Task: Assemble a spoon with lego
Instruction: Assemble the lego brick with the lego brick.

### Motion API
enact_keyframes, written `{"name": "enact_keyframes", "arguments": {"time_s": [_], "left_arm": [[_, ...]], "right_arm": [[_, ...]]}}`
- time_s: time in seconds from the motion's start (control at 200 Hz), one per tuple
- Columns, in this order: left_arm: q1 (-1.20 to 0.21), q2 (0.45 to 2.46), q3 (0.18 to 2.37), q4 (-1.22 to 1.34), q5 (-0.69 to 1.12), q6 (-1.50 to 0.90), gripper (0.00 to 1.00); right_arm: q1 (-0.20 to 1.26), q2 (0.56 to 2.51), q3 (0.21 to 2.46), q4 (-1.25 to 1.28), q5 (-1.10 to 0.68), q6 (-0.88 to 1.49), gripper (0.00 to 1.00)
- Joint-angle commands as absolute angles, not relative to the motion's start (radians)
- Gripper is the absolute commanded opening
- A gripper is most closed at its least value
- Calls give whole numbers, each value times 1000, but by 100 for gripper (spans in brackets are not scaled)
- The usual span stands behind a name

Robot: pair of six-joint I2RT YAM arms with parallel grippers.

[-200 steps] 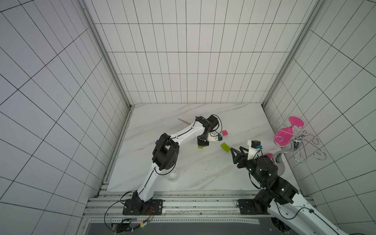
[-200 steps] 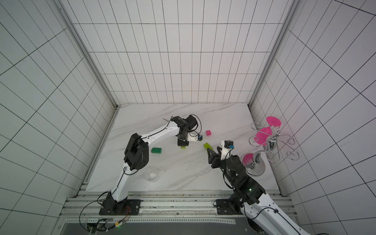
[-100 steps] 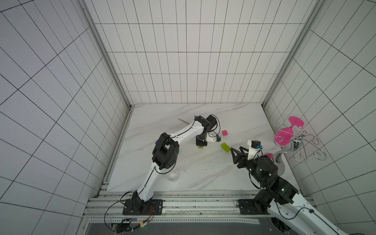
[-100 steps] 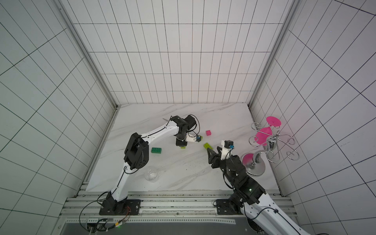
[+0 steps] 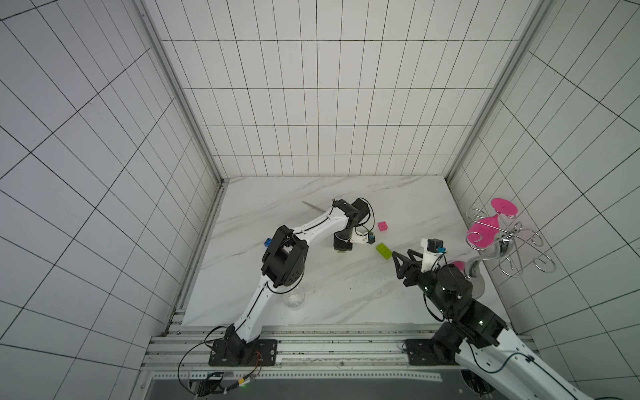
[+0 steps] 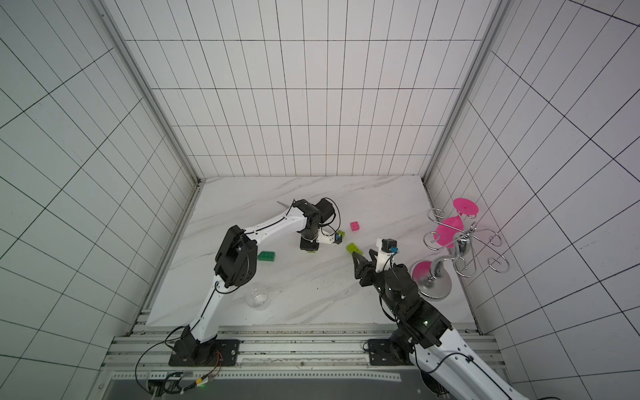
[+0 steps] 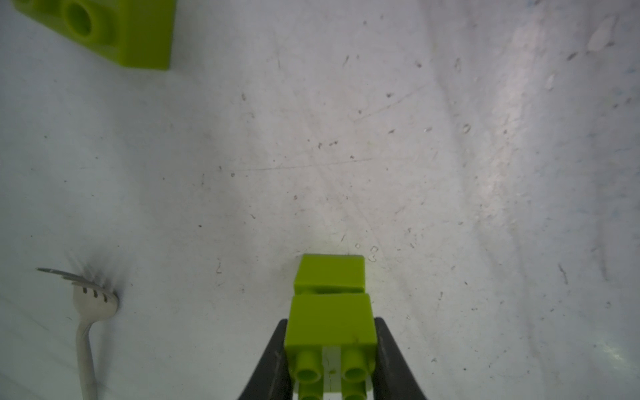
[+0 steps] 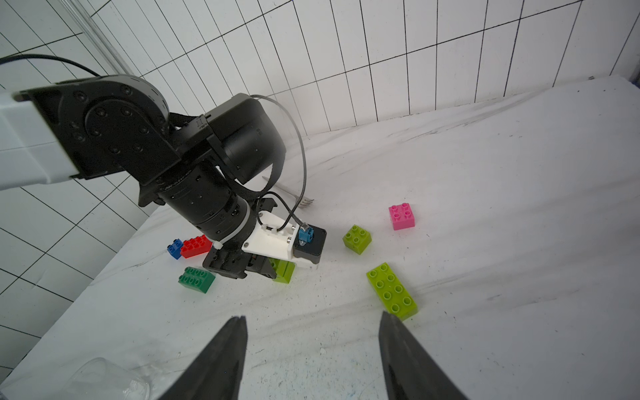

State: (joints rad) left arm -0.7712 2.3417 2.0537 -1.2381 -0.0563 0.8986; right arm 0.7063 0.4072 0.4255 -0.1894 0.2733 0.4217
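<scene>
The white marbled worktop (image 5: 346,294) fills the floor of the tiled cell, and at its right edge stands the chrome stand (image 5: 502,249) with pink glasses hung on it. Over the middle, the left hand (image 7: 330,332) points down, clenched on a lime green stack (image 7: 330,322). That is two lego bricks joined end to end, studs toward the wrist camera, the far end down at the worktop. The right hand (image 8: 311,317) hovers nearer the front, jaws released and nothing between them.

A clear glass (image 6: 258,298) lies toward the front left. The silver fork (image 8: 298,195) lies behind the left hand, toward the back wall.

Now the loose lego. The long lime brick (image 8: 393,292) lies flat, studs up, just beside a right fingertip. The dark green brick (image 6: 266,256) sits to the left of the left hand, and the red brick (image 8: 195,246) lies behind it. The pink brick (image 5: 382,226) sits alone toward the right, well apart from both hands. The small lime brick (image 8: 357,239) rests between the pink one and the left hand. The blue brick (image 8: 175,248) touches the red one's end.
</scene>
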Motion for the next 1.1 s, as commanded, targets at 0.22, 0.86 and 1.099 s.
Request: {"name": "enact_keyframes", "arguments": {"time_s": [0.22,0.86,1.099], "left_arm": [[-758,2436,1998,-1258,-55,926,16],[-776,2571,2023,-1305,-23,855,16],[-788,2525,2018,-1301,0,805,16]], "right_arm": [[702,411,409,-170,275,419,64],[702,422,408,-165,284,416,64],[701,421,412,-170,285,415,64]]}}
